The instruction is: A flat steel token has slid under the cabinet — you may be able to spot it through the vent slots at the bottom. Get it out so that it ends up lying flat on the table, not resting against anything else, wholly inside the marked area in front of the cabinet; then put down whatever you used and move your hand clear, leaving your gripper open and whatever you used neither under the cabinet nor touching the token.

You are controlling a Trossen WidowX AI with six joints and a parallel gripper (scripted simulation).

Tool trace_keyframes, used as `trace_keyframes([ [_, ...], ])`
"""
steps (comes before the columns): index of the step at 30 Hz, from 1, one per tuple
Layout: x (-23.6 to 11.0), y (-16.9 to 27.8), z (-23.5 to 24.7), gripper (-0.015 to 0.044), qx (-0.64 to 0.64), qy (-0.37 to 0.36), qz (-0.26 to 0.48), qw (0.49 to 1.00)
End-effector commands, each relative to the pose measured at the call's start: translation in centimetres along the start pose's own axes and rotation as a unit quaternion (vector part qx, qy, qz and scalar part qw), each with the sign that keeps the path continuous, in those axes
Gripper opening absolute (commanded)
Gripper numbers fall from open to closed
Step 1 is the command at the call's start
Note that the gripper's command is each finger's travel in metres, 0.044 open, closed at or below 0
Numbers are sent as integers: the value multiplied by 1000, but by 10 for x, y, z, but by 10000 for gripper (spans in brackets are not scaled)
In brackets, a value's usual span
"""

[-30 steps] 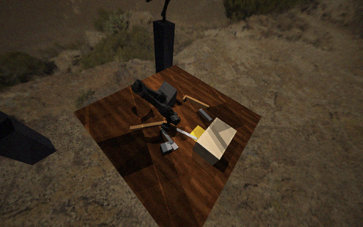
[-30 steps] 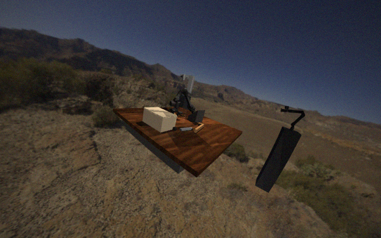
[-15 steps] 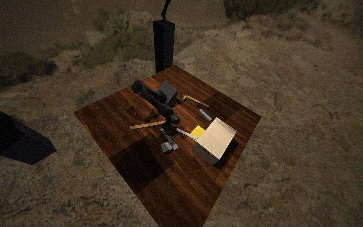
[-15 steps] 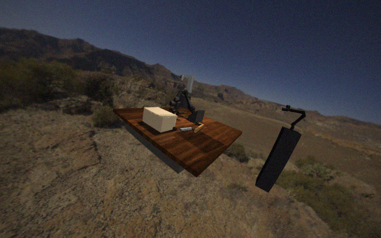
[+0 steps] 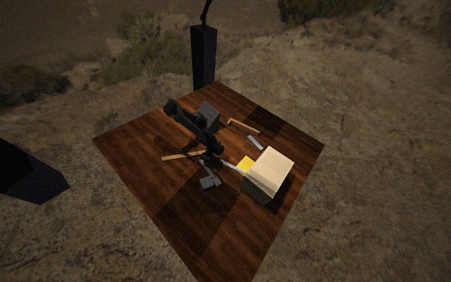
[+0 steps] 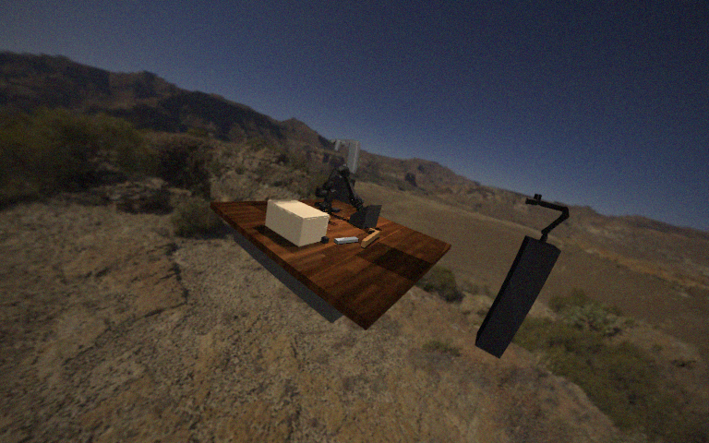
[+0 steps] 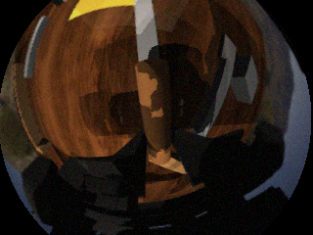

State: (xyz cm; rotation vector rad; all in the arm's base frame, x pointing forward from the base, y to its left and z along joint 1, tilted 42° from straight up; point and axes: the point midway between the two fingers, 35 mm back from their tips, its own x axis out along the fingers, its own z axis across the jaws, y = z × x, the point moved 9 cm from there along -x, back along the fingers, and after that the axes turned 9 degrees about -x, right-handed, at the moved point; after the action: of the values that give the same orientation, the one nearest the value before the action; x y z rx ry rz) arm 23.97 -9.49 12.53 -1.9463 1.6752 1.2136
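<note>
My gripper (image 5: 212, 163) (image 7: 156, 128) is low over the table (image 5: 133, 153), left of the beige cabinet (image 5: 269, 167) (image 6: 295, 219). It is around the brown handle of a tool with a thin flat grey blade (image 5: 233, 167) (image 7: 145, 20). The blade's far end reaches onto the yellow marked area (image 5: 246, 163) in front of the cabinet. The steel token does not show in any view. The cabinet's vent slots are too dark and small to see through.
A grey T-headed rake (image 5: 208, 180) (image 7: 225, 72) lies just beside the gripper. A wooden stick (image 5: 182, 155) lies to the left. An L-shaped wooden piece (image 5: 243, 126) (image 6: 370, 236) and a short grey bar (image 5: 255, 142) (image 6: 345, 239) lie behind the cabinet. The arm's grey base block (image 5: 208, 115) stands at the back.
</note>
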Motion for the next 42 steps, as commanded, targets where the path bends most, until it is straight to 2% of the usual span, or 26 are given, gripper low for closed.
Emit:
trace_keyframes([
  [1,0,-6,-2,0,3,1,1,1000],
  [42,-1,-55,-11,0,7,1,2,1000],
])
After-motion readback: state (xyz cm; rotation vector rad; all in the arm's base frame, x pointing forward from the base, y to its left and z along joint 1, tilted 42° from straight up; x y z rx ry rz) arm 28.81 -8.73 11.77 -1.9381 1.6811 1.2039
